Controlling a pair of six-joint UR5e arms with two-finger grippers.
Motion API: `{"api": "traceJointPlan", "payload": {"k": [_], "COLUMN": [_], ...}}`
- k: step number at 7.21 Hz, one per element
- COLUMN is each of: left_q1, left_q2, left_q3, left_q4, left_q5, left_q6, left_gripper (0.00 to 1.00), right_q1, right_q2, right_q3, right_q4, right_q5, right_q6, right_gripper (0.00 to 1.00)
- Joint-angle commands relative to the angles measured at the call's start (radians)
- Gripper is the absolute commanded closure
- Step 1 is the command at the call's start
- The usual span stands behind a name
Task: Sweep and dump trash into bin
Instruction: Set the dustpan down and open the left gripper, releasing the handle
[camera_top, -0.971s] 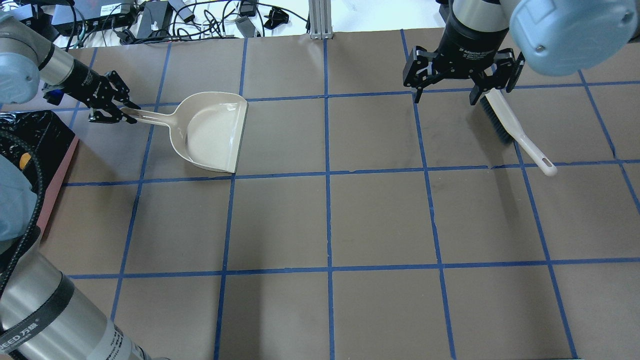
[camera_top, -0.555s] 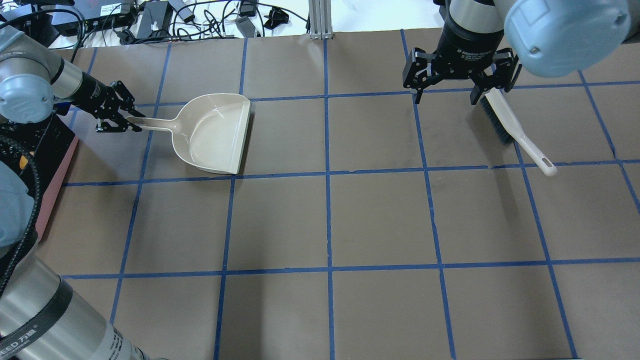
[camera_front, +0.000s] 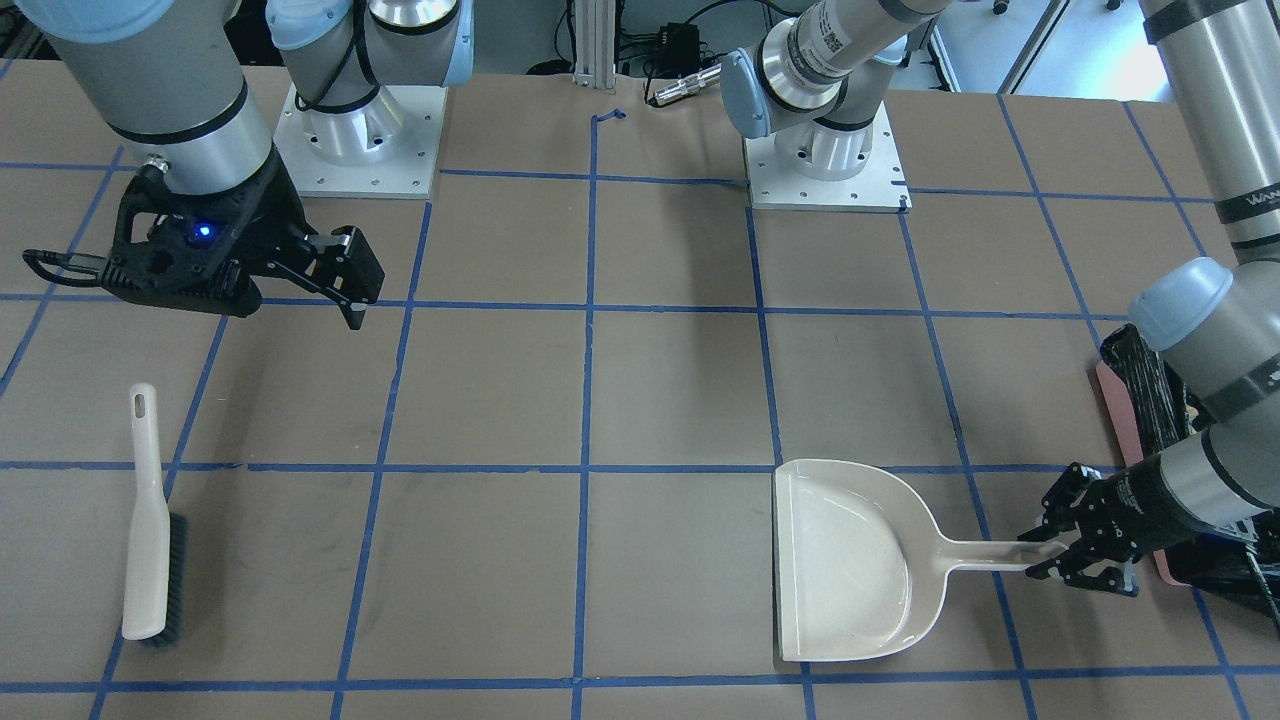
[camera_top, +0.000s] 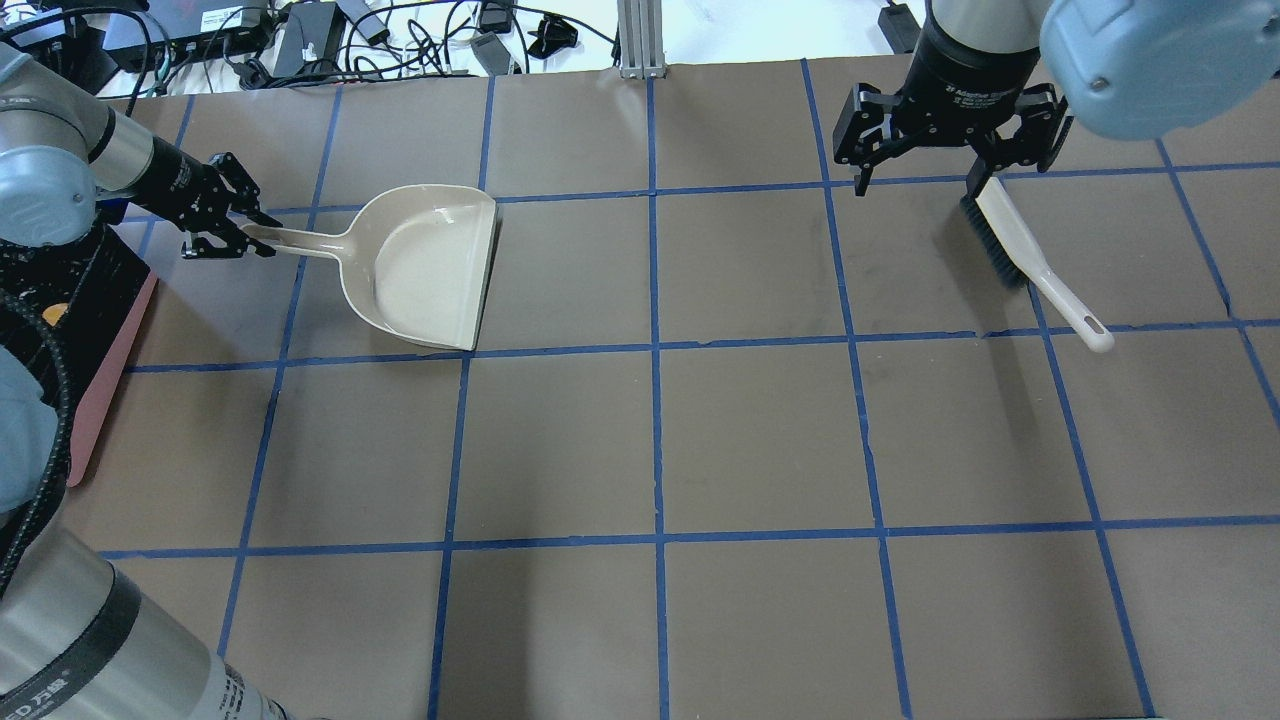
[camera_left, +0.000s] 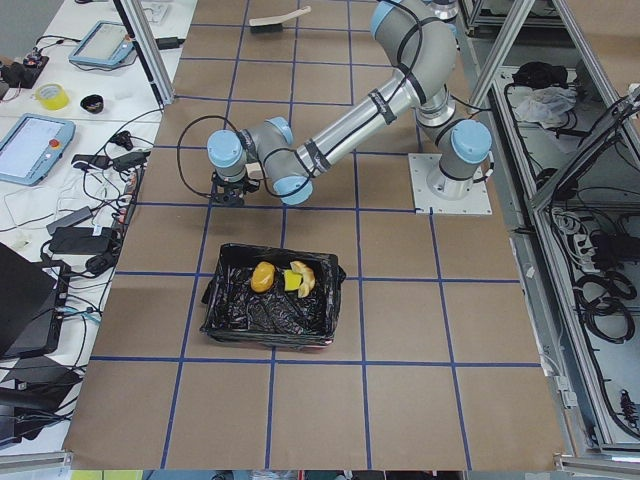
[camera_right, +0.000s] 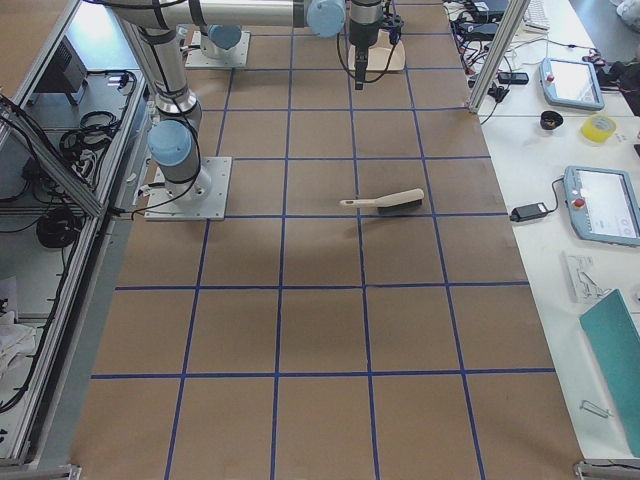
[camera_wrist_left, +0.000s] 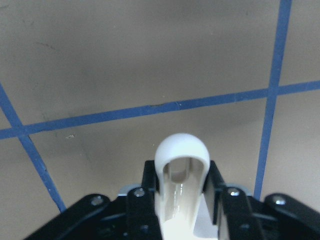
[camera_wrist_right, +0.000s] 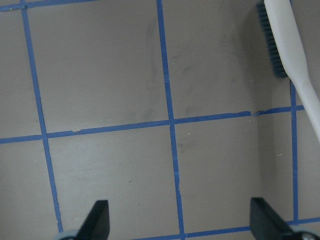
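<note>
Front-facing view: my left tool (camera_front: 1068, 548) pinches the dustpan (camera_front: 850, 560) by its handle end, lower right. The pan is held up empty off the counter (camera_front: 650, 400).

Overhead view: the right tool (camera_top: 920, 170), upper right, is spread wide over the brush (camera_top: 1010, 240) and grips nothing.

Left side view: all three trash (camera_left: 283, 279) pieces sit in the bin (camera_left: 225, 300), centre-left, so dumping appears done.

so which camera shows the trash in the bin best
Exterior left: it looks straight into the bin, all three trash pieces visible. Overhead catches only an orange sliver; front-facing just the bin's edge; others nothing.
</note>
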Motion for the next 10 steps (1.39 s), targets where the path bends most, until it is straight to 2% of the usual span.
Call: {"api": "traceJointPlan", "payload": {"k": [1,2,3,4,6,9,10], "left_q1": [-0.01,-0.024,-0.026,-0.024,-0.015,-0.015,-0.015], "left_q2": [0.0,0.013,0.016,0.016,0.031,0.046,0.065], "left_q3": [-0.013,-0.051,-0.099,-0.105,-0.087,-0.092,-0.085], "left_q4": [0.005,0.052,0.139,0.181,0.176,0.183,0.189], "left_q5": [-0.002,-0.002,-0.002,0.001,0.003,0.004,0.056], "left_q6": [-0.004,-0.005,-0.019,-0.025,-0.024,-0.028,-0.021], "left_gripper": [1.0,0.94,0.8,0.7,0.57,0.24,0.18], "right_q1": [-0.035,-0.041,-0.04,-0.037,-0.037,-0.038,-0.038], "right_q2": [0.002,0.001,-0.007,-0.009,-0.006,-0.001,-0.001], "right_q3": [0.004,0.004,0.004,0.004,0.004,0.003,0.003], "right_q4": [0.003,0.002,0.002,0.0,0.002,0.002,0.0], "right_q5": [0.008,0.031,0.042,0.037,0.039,0.039,0.036], "right_q6": [-0.037,-0.044,-0.035,-0.027,-0.03,-0.036,-0.042], "right_gripper": [0.0,0.0,0.0,0.0,0.0,0.0,0.0]}}
